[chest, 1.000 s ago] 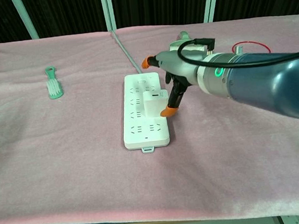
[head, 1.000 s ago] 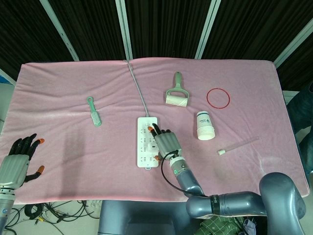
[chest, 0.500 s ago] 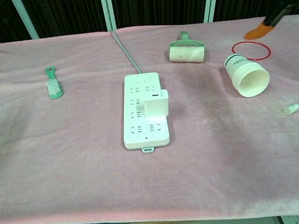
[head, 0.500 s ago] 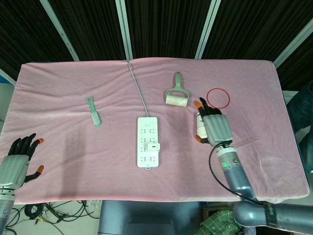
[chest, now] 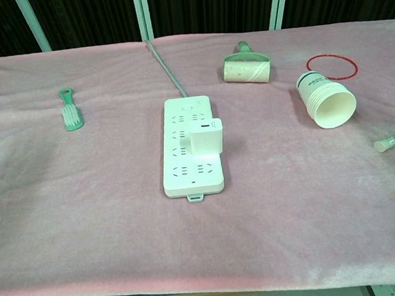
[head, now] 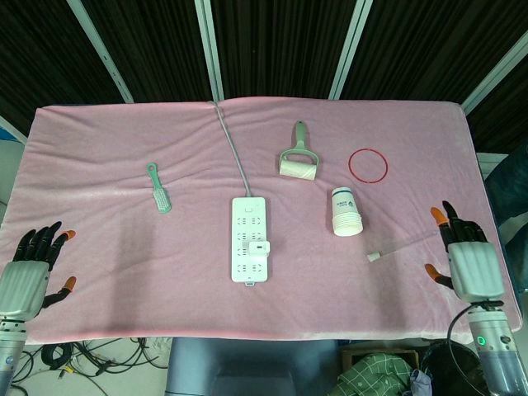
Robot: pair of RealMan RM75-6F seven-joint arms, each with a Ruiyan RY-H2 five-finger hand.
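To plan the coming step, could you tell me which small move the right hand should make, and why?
Probably none beyond resting: the white charger already sits upright in the power strip, and the right hand hangs open and empty at the table's right edge, apart from everything, nearest the clear tube. The left hand is likewise open.

Bright, even light; sharp focus

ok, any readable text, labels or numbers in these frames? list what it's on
Nothing can be read for certain.
Cups: a dark printed mark near the base, too small and blurred to read in either view.
Power strip: faint markings by the sockets, not legible.
Charger: no print visible.
Lint roller, brush, red ring, tube: no text seen.
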